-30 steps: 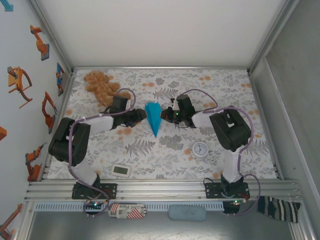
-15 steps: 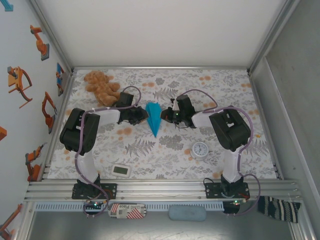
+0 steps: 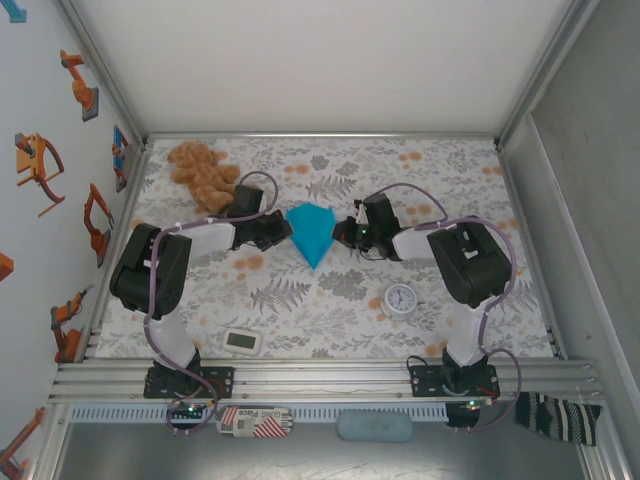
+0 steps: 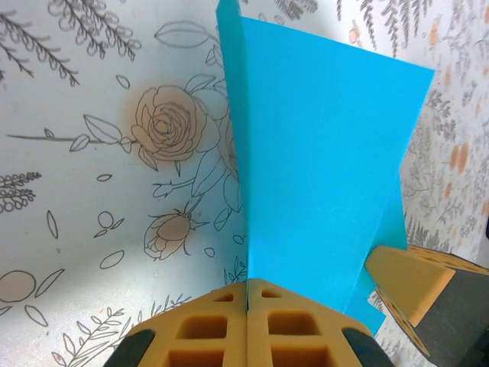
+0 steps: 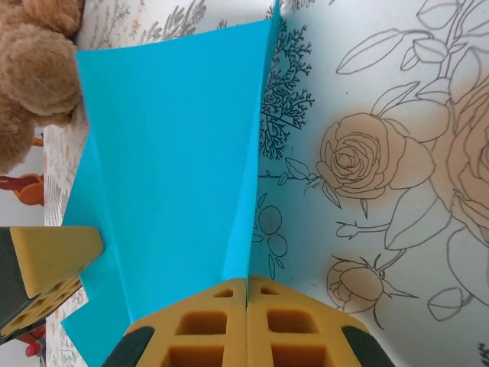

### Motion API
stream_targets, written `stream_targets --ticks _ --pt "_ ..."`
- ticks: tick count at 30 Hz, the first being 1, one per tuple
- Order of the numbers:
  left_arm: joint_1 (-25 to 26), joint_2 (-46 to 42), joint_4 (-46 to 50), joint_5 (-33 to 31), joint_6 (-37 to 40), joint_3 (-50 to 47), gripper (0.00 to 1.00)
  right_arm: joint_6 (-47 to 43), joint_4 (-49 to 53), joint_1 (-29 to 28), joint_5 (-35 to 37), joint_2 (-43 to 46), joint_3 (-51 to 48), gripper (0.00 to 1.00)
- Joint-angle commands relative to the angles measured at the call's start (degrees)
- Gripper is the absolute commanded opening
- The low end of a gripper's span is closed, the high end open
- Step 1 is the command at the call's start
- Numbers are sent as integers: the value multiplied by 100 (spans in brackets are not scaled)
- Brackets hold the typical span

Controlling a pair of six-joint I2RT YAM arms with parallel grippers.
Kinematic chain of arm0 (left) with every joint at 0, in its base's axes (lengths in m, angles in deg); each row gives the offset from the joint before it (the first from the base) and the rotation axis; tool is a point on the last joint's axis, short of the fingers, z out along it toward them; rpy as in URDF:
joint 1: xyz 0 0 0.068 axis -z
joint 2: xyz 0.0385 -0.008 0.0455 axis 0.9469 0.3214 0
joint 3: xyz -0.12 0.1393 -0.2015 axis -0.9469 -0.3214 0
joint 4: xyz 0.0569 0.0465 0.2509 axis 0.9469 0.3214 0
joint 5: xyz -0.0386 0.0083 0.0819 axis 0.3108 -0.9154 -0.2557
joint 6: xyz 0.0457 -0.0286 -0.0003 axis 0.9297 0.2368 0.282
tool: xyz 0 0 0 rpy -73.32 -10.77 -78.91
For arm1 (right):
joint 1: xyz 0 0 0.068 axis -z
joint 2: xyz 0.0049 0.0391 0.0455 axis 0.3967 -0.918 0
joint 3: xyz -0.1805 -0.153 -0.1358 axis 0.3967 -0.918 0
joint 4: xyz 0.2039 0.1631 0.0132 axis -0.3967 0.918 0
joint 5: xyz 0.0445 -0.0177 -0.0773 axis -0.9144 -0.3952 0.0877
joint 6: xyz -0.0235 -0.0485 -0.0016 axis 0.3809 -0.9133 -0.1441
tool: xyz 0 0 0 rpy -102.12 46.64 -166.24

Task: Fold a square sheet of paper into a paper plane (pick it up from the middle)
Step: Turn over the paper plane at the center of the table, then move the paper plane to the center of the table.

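Two arms reach over the floral table [image 3: 440, 170] to its middle, where the paper plane [image 3: 313, 232], nose toward the near edge, spans between them. The left gripper [image 4: 247, 294] and right gripper [image 5: 247, 290] each pinch a wing, pads pressed together. A teddy bear [image 3: 200, 170] sits far-left, a clock [image 3: 401, 298] near-right, and a white gadget [image 3: 243, 342] near-left.

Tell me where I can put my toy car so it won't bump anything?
Bare table lies between the white gadget and the clock, and along the far edge right of the teddy bear. The middle is crowded: the left tool and right tool pinch the paper plane there.
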Motion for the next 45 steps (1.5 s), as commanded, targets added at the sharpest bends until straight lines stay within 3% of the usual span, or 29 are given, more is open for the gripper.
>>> stream_targets --ticks 1,11,16,24,32,45 --pt "-32 -107 -259 -68 -46 -138 6 97 -194 29 229 169 -148 0" --pt "-29 250 -627 249 -116 -177 6 129 -252 24 -32 29 -182 1" --pt "-17 260 -620 330 -55 -126 6 -378 405 9 214 584 -90 21" --pt "-8 269 -571 357 -10 -117 6 -1125 1823 -606 1132 925 312 37" --pt "-4 311 -526 422 21 -95 6 -1183 2130 -1007 1178 471 869 41" --pt "-12 311 -487 470 24 -53 6 -1161 2271 -1143 984 -7 1332 45"
